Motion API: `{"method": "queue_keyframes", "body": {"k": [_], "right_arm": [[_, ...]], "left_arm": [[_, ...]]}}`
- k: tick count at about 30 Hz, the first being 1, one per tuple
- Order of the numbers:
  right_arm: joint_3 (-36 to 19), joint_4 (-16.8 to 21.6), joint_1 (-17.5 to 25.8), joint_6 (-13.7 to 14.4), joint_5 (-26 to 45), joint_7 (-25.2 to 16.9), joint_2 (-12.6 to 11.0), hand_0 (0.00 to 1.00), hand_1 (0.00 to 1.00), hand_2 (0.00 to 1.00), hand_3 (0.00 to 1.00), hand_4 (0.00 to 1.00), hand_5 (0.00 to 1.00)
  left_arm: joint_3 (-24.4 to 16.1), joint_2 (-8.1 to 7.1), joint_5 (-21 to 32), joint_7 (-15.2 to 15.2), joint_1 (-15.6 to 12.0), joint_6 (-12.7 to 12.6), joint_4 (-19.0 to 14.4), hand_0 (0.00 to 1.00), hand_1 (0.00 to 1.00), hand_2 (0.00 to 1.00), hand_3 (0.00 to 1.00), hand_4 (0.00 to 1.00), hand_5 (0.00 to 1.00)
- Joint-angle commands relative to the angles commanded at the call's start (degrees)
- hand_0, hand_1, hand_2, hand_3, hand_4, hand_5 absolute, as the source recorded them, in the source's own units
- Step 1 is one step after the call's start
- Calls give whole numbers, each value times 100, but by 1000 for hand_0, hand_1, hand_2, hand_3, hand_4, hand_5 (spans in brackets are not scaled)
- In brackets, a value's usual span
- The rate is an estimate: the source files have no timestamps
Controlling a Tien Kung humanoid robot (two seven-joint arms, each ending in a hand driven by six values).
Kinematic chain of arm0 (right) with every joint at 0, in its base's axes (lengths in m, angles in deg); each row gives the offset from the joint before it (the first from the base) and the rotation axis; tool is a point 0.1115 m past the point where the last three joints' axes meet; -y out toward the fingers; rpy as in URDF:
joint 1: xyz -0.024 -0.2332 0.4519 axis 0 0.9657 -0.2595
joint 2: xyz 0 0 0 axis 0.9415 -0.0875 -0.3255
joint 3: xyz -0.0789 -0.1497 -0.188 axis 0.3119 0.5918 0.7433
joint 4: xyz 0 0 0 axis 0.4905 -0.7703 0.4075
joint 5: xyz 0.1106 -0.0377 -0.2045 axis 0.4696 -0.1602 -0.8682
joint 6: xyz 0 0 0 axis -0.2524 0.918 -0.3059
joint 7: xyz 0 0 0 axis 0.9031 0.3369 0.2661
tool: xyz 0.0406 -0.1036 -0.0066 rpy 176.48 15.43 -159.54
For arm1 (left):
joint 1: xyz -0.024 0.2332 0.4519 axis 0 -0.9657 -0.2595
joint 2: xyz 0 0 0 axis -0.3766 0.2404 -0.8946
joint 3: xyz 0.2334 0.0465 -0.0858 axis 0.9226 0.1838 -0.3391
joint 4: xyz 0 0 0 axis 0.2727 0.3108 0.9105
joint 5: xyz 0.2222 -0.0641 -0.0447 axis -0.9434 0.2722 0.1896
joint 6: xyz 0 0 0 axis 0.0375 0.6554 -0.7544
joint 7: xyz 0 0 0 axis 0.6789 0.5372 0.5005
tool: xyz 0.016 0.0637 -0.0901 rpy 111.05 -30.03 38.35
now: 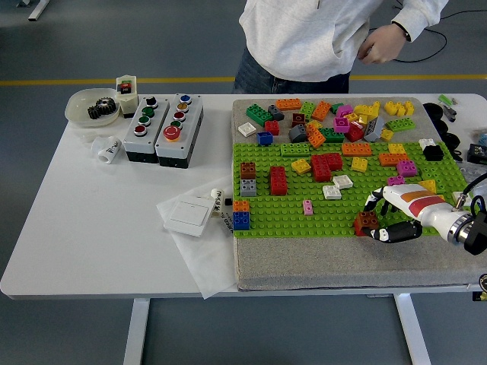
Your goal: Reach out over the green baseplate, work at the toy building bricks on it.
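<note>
Brown brick point(366, 222) on green baseplate point(289, 209), pinched by curled right robot hand point(389, 217).

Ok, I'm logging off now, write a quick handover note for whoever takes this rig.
Right hand: low over the green baseplate's near right corner, fingers curled around a brown brick.
Left hand: out of view.
Most bricks sit scattered on the baseplate; a loose pile lies on the grey mat behind it.
A person stands at the far side, hands off the table.
Left: finish with the brown brick; whether it is lifted cannot be told.
</note>
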Motion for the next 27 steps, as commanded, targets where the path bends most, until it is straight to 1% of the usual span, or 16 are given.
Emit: {"method": "queue_keyframes", "body": {"k": [5,6,16,17,18,22,27], "right_arm": [[-8,4,3,-69,-31,16,4,531,594,705,713,998,501],[-9,3,2,-64,-30,11,4,547,607,731,786,998,515],[-76,7,19,81,-23,-34,12,556,623,746,800,998,517],[-142,72,54,79,-47,-30,-7,556,623,746,800,998,517],[-169,100,68,76,-56,-28,-16,589,640,760,805,998,518],[-362,359,193,100,-125,0,-103,589,640,760,805,998,518],[-656,880,487,218,-307,124,-225,595,637,754,797,998,521]], "left_arm": [[-9,0,-7,-1,0,-1,0,777,812,856,771,794,697],[-12,0,-11,-1,1,-1,0,771,813,856,771,794,697],[1,1,2,-3,0,-6,0,770,814,856,771,794,697],[2,1,1,-3,0,-4,0,770,814,856,771,794,697],[2,0,0,-3,0,-3,0,770,814,857,771,795,697],[-17,0,-32,0,4,-1,0,770,814,857,771,795,697],[-7,-2,-32,-2,-14,1,0,769,814,856,771,794,697]]}}
